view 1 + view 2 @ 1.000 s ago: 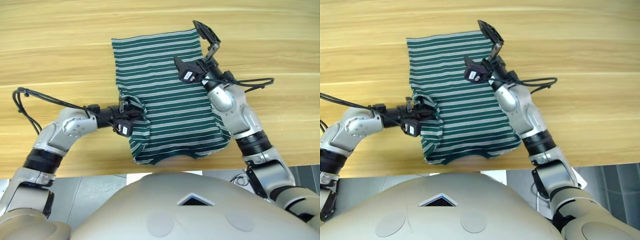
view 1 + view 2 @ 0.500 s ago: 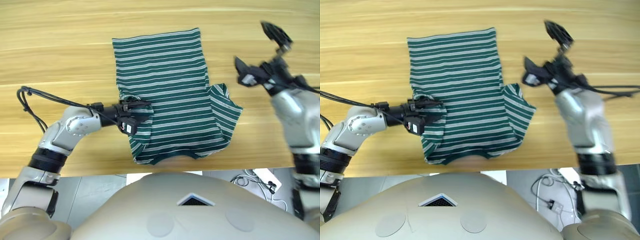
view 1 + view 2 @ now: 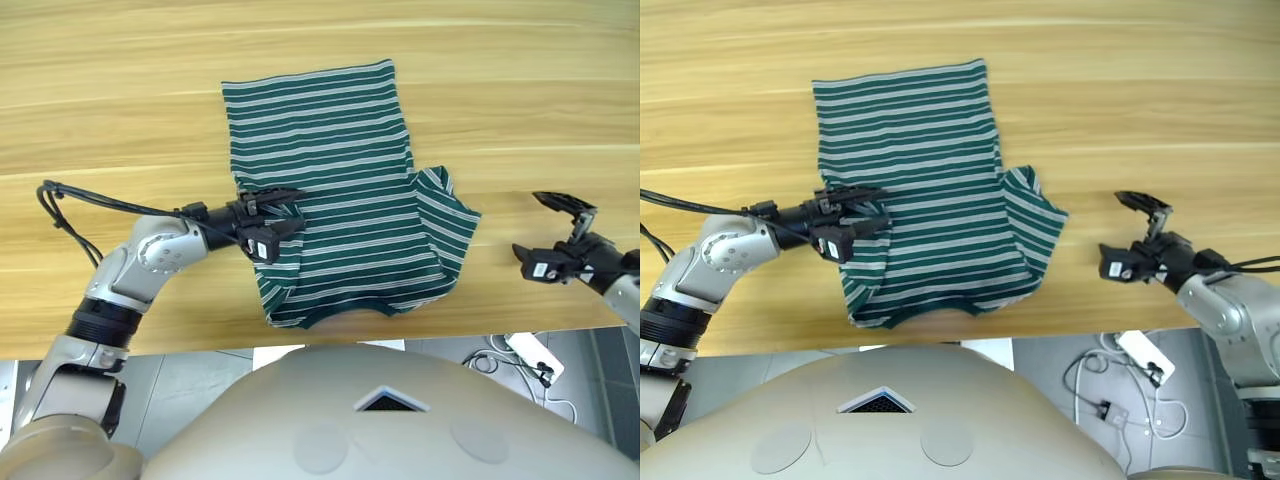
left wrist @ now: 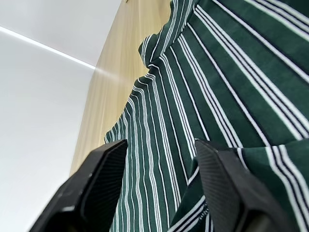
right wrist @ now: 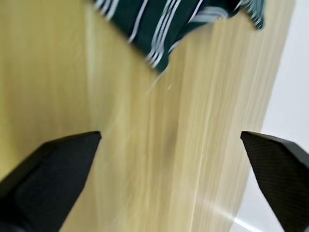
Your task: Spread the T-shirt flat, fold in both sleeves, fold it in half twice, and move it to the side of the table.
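T-shirt point(image 3: 330, 180), one, green-striped, lies on the single wooden counter point(image 3: 120, 80), its right sleeve point(image 3: 448, 200) poking out. Two end effectors: the left end effector point(image 3: 272, 218) is released, spread over the shirt's left edge. The right end effector point(image 3: 548, 232) is released, well apart near the counter's front edge.

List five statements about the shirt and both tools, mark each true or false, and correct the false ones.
1. The T-shirt lies on the wooden table. True.
2. The right tool is shut on a sleeve. False: it is open over bare table, apart from the shirt.
3. The left tool is at the shirt's left edge. True.
4. The shirt has been folded in half twice. False: it lies at full length, and the sleeve on the robot's right sticks out.
5. The shirt is plain red. False: it is green with pale stripes.
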Available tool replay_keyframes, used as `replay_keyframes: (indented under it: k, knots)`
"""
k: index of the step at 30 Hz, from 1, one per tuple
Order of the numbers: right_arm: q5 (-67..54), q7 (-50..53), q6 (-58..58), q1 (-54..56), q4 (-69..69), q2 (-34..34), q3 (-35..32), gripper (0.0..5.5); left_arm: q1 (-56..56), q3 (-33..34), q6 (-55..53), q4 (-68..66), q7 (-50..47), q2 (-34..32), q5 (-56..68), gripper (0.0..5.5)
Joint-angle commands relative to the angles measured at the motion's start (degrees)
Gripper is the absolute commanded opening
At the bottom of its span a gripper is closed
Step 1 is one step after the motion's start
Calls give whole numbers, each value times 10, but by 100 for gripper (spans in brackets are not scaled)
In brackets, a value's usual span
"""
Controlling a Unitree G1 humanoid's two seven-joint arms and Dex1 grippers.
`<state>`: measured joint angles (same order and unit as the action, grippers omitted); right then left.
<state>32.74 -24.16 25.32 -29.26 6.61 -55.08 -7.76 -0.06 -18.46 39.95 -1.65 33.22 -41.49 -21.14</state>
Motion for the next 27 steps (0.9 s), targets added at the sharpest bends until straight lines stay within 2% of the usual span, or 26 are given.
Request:
replay_keyframes:
  k: [1, 11, 19, 25, 27]
  knots:
    - [10, -15, 1, 12, -25, 18, 56, 466, -6, 5, -1, 2, -3, -2, -9, 262]
    - [0, -12, -7, 87, -27, 42, 115, 243, -10, 6, 1, -3, -16, -2, -15, 262]
    - [12, 8, -24, 111, -71, 43, 121, 90, -9, 5, 0, -4, -17, -3, -19, 262]
    - [17, 21, -27, 120, -90, 42, 126, 2, -10, 5, 4, -8, -19, -4, -20, 262]
    - [19, 22, -26, 121, -89, 45, 132, 2, -11, 5, 5, -10, -19, -4, -20, 262]
